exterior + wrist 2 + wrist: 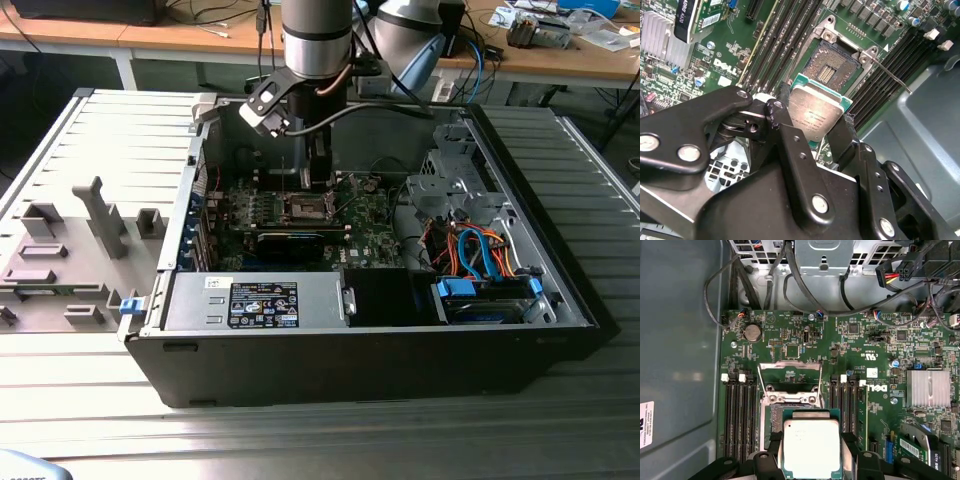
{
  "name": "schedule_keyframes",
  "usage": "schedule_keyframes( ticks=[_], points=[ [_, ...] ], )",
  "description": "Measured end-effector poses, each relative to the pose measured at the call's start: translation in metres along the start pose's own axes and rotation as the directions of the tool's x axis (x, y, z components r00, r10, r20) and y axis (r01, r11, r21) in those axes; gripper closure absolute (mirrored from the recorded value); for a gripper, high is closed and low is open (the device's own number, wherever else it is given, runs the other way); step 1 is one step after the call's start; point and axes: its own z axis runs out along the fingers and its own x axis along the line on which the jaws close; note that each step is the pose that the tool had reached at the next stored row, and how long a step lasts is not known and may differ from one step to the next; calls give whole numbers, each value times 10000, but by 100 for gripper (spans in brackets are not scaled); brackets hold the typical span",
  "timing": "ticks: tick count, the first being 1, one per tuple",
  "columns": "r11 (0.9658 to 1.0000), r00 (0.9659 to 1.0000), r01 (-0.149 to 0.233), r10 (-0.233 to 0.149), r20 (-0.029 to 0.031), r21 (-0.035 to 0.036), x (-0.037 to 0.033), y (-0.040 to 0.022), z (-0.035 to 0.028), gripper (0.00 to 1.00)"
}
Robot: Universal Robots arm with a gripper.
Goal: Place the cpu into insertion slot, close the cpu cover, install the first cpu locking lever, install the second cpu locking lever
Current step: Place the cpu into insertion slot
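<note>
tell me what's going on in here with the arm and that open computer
The arm is working inside an open computer case. Its gripper is shut on the cpu, holding it by two opposite edges close to the insertion slot on the green motherboard. The slot is bare, with its contacts showing, and the cpu cover stands open, so the cpu is not seated yet.

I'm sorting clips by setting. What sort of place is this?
Probably a robotics lab workbench: an open computer case lies on a ribbed metal table, cluttered wooden desks stand behind it, and the gripper holds the cpu over the motherboard.
</note>
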Motion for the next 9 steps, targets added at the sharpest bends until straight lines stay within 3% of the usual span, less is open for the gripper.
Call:
schedule_keyframes(
  ticks=[9],
  points=[
    [10000,10000,0,0,0,0,0,-5,27,45]
  ],
)
